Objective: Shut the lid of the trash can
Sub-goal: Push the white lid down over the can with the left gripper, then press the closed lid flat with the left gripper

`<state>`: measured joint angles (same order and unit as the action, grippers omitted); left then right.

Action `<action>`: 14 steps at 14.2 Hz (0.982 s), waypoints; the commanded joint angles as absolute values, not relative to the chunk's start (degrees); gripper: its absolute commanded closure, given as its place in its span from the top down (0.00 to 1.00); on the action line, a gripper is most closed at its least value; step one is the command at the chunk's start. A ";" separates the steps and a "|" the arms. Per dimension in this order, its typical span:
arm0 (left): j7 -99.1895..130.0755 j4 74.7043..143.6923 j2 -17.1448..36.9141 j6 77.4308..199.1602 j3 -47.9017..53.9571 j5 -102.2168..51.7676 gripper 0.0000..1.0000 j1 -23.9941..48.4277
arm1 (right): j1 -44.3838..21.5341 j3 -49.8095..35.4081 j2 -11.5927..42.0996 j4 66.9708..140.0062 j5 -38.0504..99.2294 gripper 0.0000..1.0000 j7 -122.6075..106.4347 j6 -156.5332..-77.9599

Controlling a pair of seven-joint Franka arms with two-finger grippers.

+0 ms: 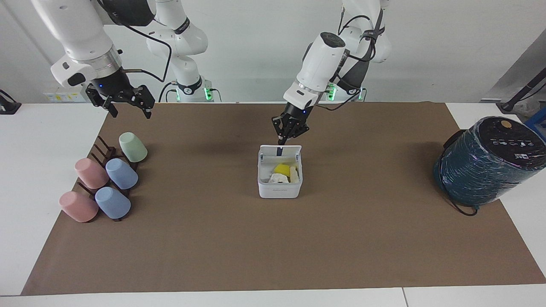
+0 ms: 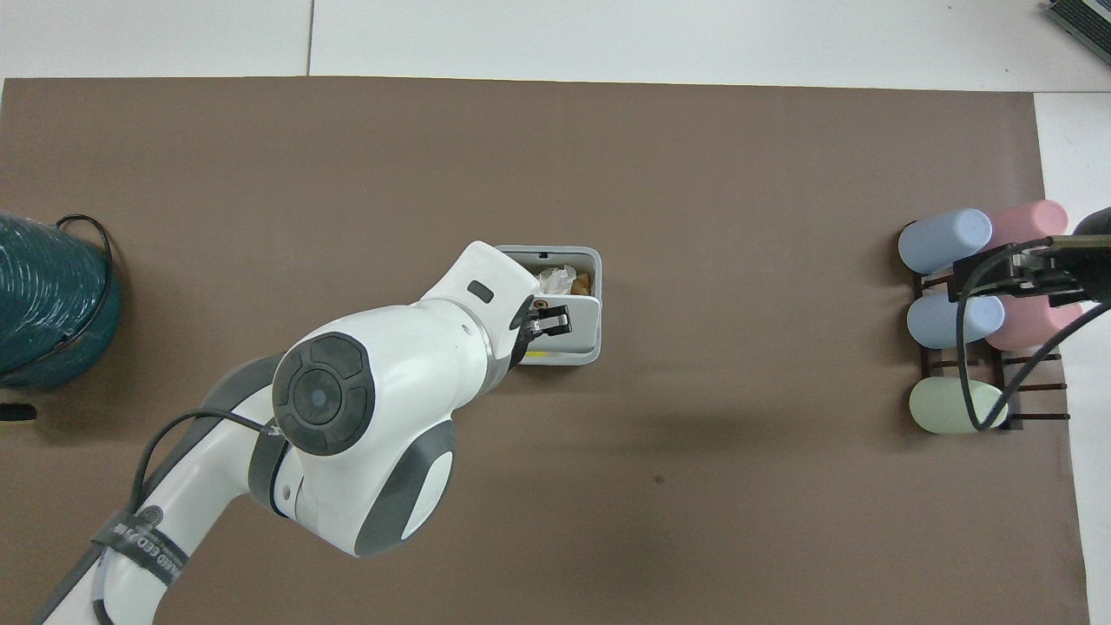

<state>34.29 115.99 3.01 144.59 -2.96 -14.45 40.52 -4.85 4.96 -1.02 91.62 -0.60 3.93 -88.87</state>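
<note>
The small white trash can stands mid-table with paper and yellow scraps inside; it also shows in the overhead view. Its hinged lid leans half lowered over the opening, hinge on the side nearer the robots. In the overhead view the lid covers the nearer half of the can and its orange dot shows. My left gripper is shut and its tips press on the lid's raised edge; it also shows in the overhead view. My right gripper waits open in the air above the cup rack.
A dark rack with pink, blue and green cups lies toward the right arm's end of the table. A large dark teal wrapped cylinder stands toward the left arm's end. A brown mat covers the table.
</note>
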 commanded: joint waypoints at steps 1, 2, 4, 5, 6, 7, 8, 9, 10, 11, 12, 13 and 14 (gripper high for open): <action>34.10 115.23 4.74 148.18 -2.81 -16.43 0.02 38.77 | -4.39 4.66 -2.11 92.46 0.35 1.00 4.75 -88.51; 34.10 114.70 5.18 148.18 -2.81 -16.78 0.02 38.41 | -4.39 4.66 -2.11 92.46 0.35 1.00 4.75 -88.51; 34.01 113.82 7.29 148.27 -2.81 -17.05 0.02 38.32 | -4.39 4.66 -2.11 92.46 0.35 1.00 4.75 -88.51; 34.01 113.82 7.73 148.79 -2.81 -17.05 0.02 38.32 | -4.39 4.66 -2.11 92.46 0.35 1.00 4.83 -88.51; 34.01 113.82 8.43 150.10 -2.81 -17.05 0.02 38.41 | -4.39 4.66 -2.11 92.46 0.35 1.00 4.75 -88.51; 34.10 113.64 9.13 150.99 -2.73 -17.05 0.02 38.50 | -4.39 4.66 -2.11 92.46 0.35 1.00 4.75 -88.51; 34.10 113.47 9.92 151.17 -2.72 -17.05 0.02 38.58 | -4.39 4.66 -2.11 92.46 0.35 1.00 4.75 -88.51; 34.01 112.94 11.15 151.52 -2.72 -17.05 0.02 38.76 | -4.39 4.66 -2.02 92.46 0.35 1.00 4.75 -88.51; 34.10 112.50 12.29 152.05 -2.72 -17.05 0.02 38.93 | -4.39 4.66 -2.11 92.46 0.35 1.00 4.75 -88.51; 34.10 112.33 12.83 152.57 -2.72 -17.05 0.02 38.94 | -4.39 4.66 -2.11 92.46 0.35 1.00 4.75 -88.51; 34.10 112.24 13.09 152.84 -2.72 -17.05 0.03 38.94 | -4.39 4.66 -2.11 92.46 0.35 1.00 4.75 -88.51; 34.10 112.15 13.18 152.75 -2.72 -17.05 0.02 38.94 | -4.39 4.66 -2.11 92.46 0.35 1.00 4.75 -88.51; 34.10 112.06 13.27 152.84 -2.72 -17.05 0.02 38.94 | -4.39 4.66 -2.11 92.46 0.35 1.00 4.75 -88.51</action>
